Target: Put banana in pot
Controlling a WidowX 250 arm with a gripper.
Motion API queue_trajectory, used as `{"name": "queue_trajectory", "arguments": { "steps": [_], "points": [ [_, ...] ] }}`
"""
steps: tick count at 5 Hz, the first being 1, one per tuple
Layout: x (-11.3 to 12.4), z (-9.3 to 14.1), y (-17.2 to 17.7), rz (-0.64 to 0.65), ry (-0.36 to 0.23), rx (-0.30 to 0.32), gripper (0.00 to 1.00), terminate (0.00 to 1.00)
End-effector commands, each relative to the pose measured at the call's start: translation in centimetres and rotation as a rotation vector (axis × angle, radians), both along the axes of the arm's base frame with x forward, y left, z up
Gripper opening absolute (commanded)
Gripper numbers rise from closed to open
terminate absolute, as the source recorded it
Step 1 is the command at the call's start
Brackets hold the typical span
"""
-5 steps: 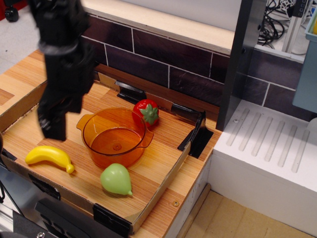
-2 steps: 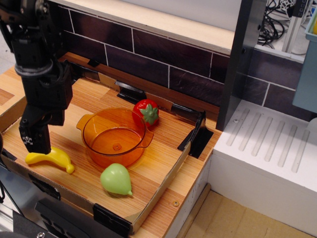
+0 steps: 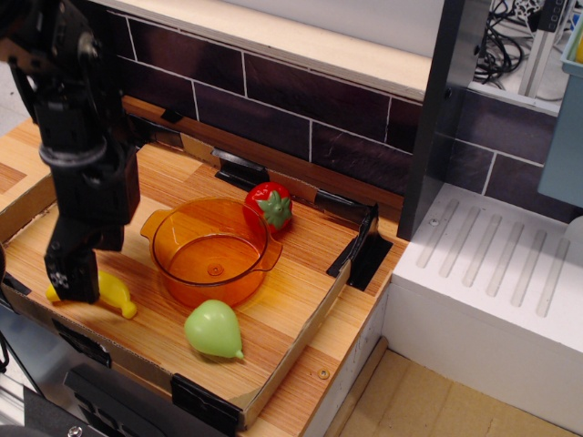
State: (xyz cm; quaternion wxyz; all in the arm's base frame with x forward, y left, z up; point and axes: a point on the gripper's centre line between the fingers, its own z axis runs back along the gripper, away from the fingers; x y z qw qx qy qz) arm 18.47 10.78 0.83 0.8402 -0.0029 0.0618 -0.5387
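Note:
The yellow banana (image 3: 116,294) lies on the wooden tray at the front left, left of the pot. The translucent orange pot (image 3: 211,249) stands empty in the middle of the tray. My black gripper (image 3: 73,286) is down on the banana's middle and left part and hides it; only the banana's right end and a sliver of its left tip show. The fingers are seen side-on as one dark block, so their gap does not show.
A red strawberry (image 3: 270,205) sits just behind the pot's right side. A pale green pear (image 3: 215,329) lies in front of the pot. The tray has raised edges (image 3: 301,332) with black corner brackets. A tiled wall stands behind and a white drainer (image 3: 492,273) to the right.
My gripper has come down and to the left from above the tray's back left, onto the banana. The banana, pot, strawberry and pear have not moved.

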Motion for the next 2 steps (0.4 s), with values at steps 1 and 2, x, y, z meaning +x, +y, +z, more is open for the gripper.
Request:
{"name": "queue_trajectory", "arguments": {
  "steps": [1,2],
  "points": [
    [0.73,-0.56,-0.13,-0.037,-0.023,0.032,1.00,0.00],
    [0.64,-0.11,0.01,-0.013,-0.042,-0.004,0.00,0.00]
  ]
}}
